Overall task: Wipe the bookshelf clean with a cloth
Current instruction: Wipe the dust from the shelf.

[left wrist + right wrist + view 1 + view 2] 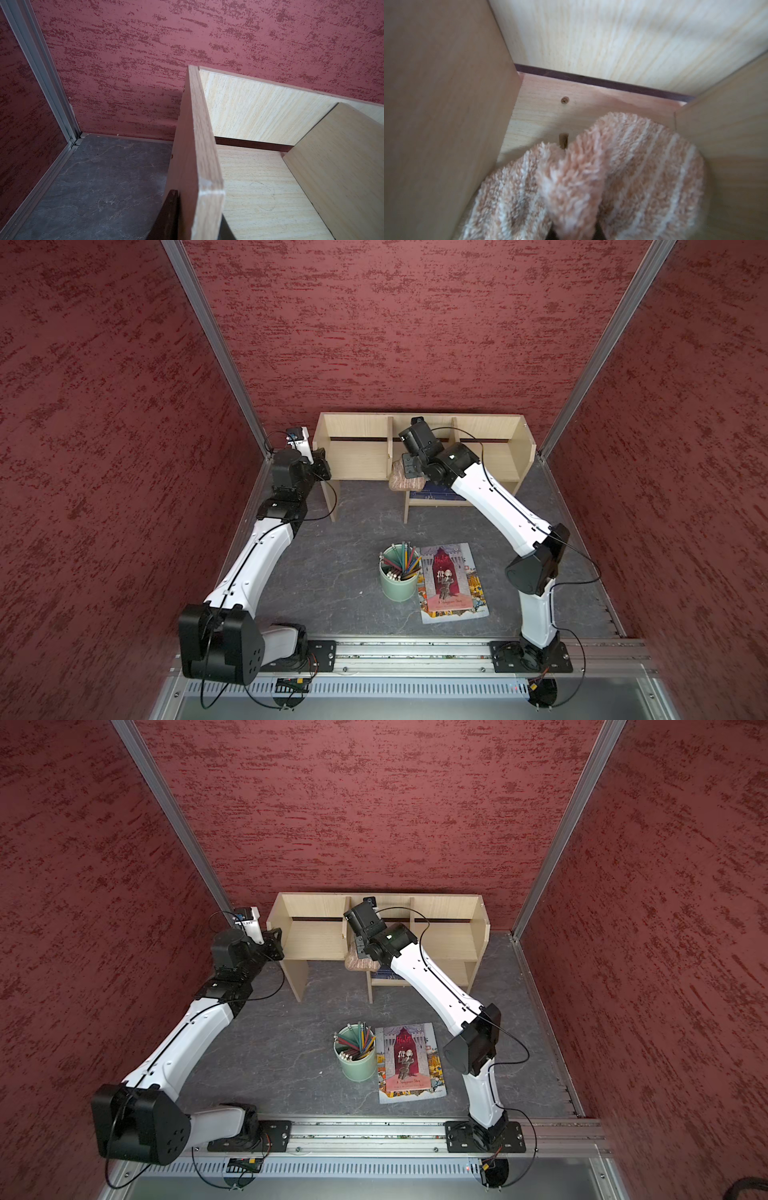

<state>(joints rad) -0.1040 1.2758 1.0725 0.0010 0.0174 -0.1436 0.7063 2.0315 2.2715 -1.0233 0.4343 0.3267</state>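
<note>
Gripping the cloth [623, 166] in the middle bay of the bookshelf [357, 460], the right gripper [409, 467] could snag a divider [390, 439]; the left gripper [197, 219] clamped the side panel [197, 145], and slipping there would let it slide.

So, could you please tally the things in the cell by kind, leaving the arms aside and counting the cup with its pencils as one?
bookshelf: 1
cloth: 1
pencil cup: 1
illustrated book: 2
dark blue item on the lower shelf: 1
Total: 6
</note>
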